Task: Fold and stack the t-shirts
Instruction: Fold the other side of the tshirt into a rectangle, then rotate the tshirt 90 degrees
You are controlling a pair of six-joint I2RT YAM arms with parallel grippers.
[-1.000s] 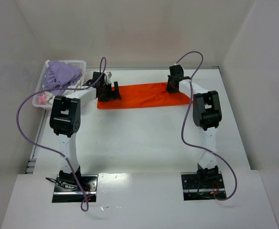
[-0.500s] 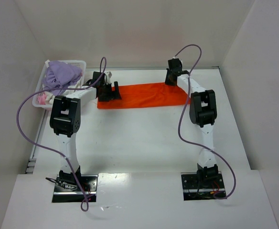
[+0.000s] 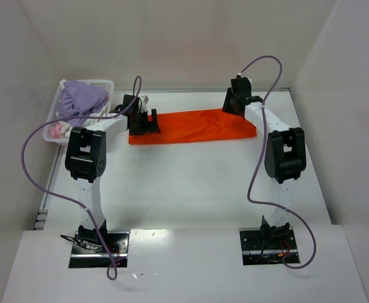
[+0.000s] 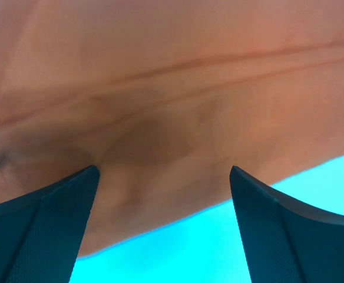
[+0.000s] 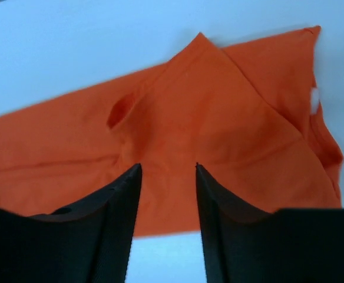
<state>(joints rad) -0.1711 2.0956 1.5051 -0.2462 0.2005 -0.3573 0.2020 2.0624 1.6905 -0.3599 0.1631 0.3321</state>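
Note:
A vivid orange t-shirt [image 3: 191, 126] lies folded into a long flat strip across the far side of the table. My left gripper [image 3: 148, 123] hovers over its left end, jaws wide open; in the left wrist view the cloth [image 4: 172, 88] fills the space beyond the left gripper [image 4: 163, 177] and nothing is held. My right gripper [image 3: 232, 104] is at the strip's far right end, raised a little. In the right wrist view the right gripper [image 5: 168, 166] has its jaws apart, with the t-shirt [image 5: 219, 118] lying free below them.
A white lattice basket [image 3: 102, 84] stands at the far left, beside the left arm, heaped with lavender cloth [image 3: 82, 98] and a pink-and-white piece [image 3: 57, 129]. White walls close in the table at the back and on both sides.
My right gripper has opened and let go of the shirt's right end, pulling back and right. The right arm's elbow swung rightward. The left arm has stayed put.

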